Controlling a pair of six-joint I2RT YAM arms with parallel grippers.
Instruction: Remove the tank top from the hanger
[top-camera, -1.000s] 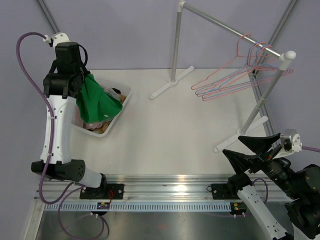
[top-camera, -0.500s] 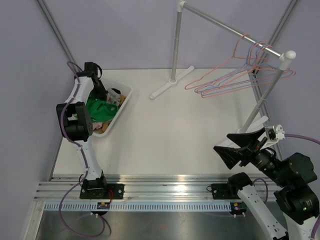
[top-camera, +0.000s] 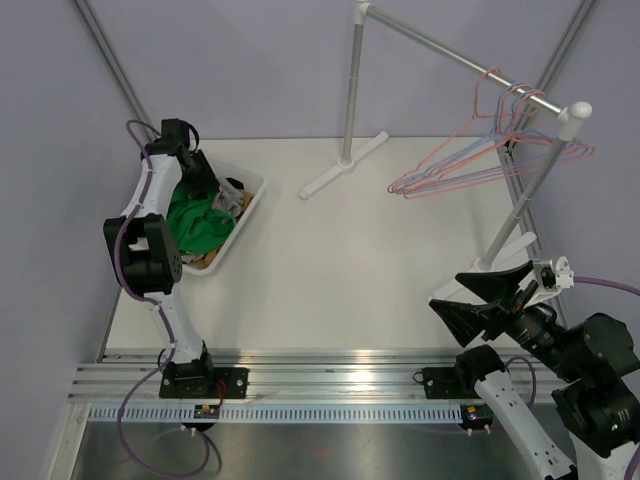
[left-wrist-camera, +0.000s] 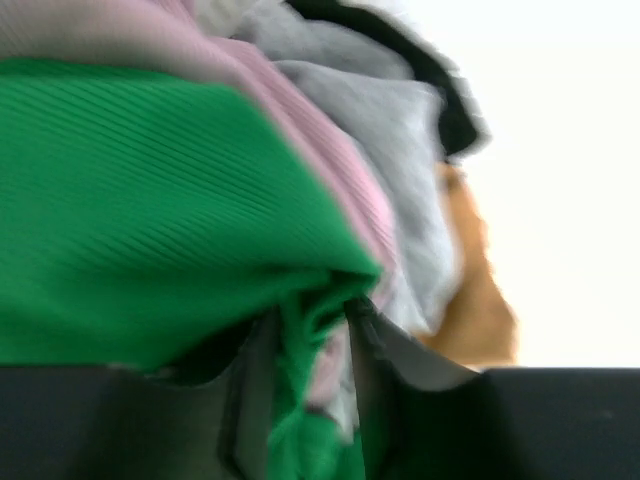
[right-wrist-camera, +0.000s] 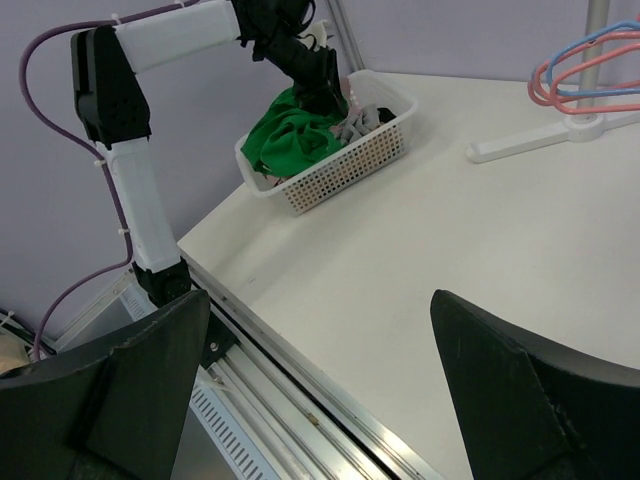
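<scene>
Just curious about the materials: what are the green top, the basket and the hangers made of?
Green top: matte ribbed knit fabric, fine ridges showing. Basket: white, probably plastic, its walls pierced with rows of small holes. Hangers: thin pink and blue loops, perhaps coated wire; too small to be sure.

Tank top (left-wrist-camera: 150, 200) is knitted from ribbed green cloth, basket (right-wrist-camera: 350, 160) is moulded in perforated white plastic, table (top-camera: 350, 270) is finished matt, rail (top-camera: 450, 48) is made of metal.

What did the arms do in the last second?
The left fingers lowered the green tank top from above the basket into it; cloth lies between them, release unclear. The hangers swung slightly on the rail. The right fingers stayed wide open.
</scene>
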